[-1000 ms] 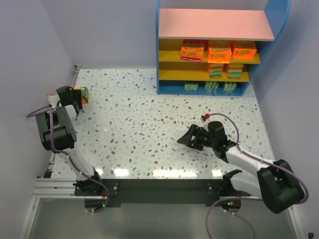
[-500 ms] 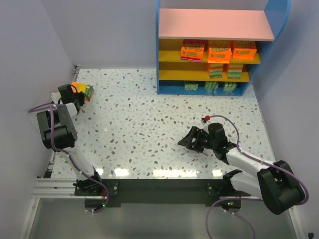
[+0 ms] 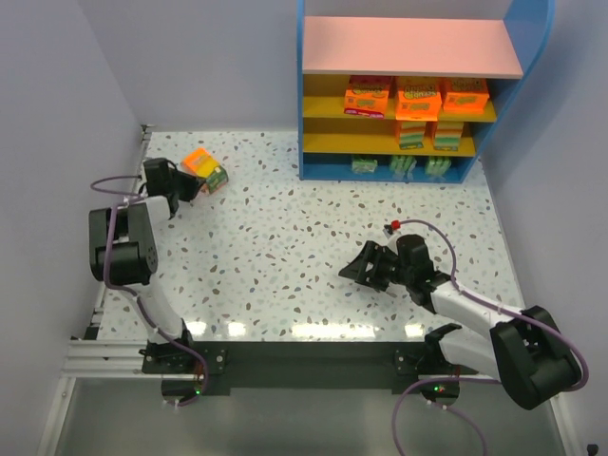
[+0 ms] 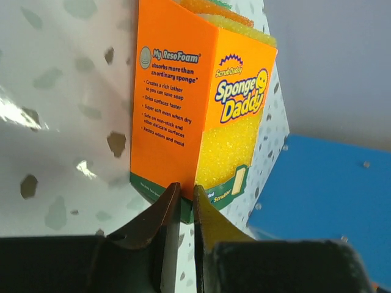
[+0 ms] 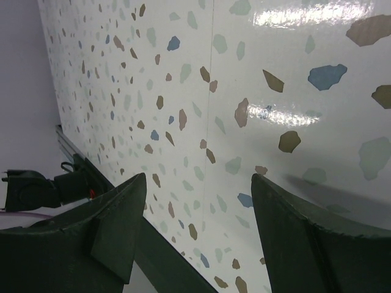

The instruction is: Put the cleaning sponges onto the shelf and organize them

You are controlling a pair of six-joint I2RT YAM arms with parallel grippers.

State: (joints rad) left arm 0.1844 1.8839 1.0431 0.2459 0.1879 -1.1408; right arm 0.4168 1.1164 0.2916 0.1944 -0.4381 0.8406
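Observation:
An orange cleaning sponge pack (image 3: 202,167) hangs tilted over the table's far left, with my left gripper (image 3: 186,180) shut on it. The left wrist view shows the two fingers pinching the bottom green corner of that pack (image 4: 183,110), the gripper (image 4: 186,196) just below it. The shelf (image 3: 411,46) stands at the back right, with orange sponge packs (image 3: 418,98) on its upper yellow tier, two more stacks (image 3: 429,134) on the tier below and green-edged ones (image 3: 404,167) at the bottom. My right gripper (image 3: 365,265) is open above bare table, nothing between its fingers (image 5: 116,220).
Grey walls close in the table on the left and right. A blue surface (image 4: 324,195) fills the right of the left wrist view. The metal rail (image 3: 104,353) runs along the near edge by the arm bases.
My left gripper closed on the orange pack at the left edge, then carried it right. The right arm has barely moved.

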